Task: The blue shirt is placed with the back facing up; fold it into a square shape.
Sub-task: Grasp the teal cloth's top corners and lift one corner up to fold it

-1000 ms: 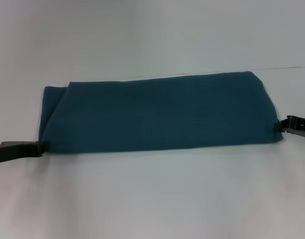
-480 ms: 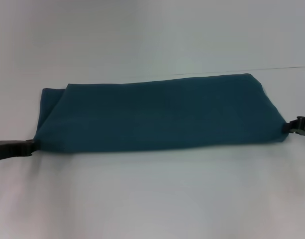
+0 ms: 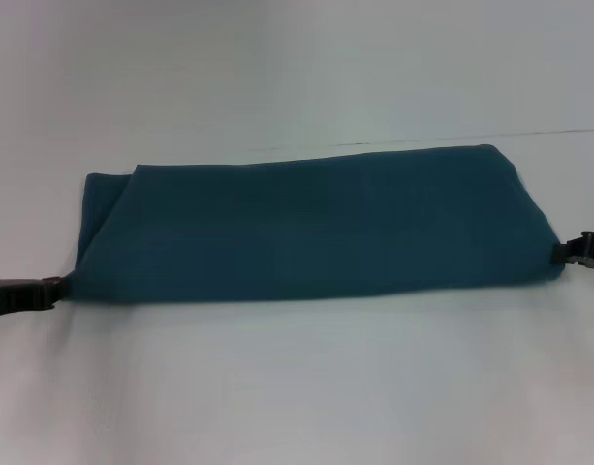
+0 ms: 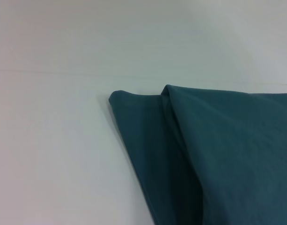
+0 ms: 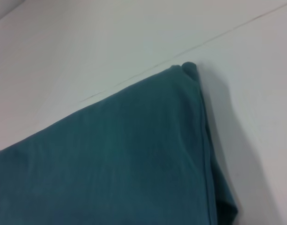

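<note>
Two grippers flank the blue shirt [image 3: 311, 228], which lies on the white table [image 3: 297, 387] folded into a long, flat band running left to right. The left gripper [image 3: 52, 289] sits at the band's near left corner and the right gripper [image 3: 568, 254] at its near right corner; both pinch the cloth. At the shirt's left end an under layer juts out past the top layer. A thin seam line crosses the table behind the shirt.
</note>
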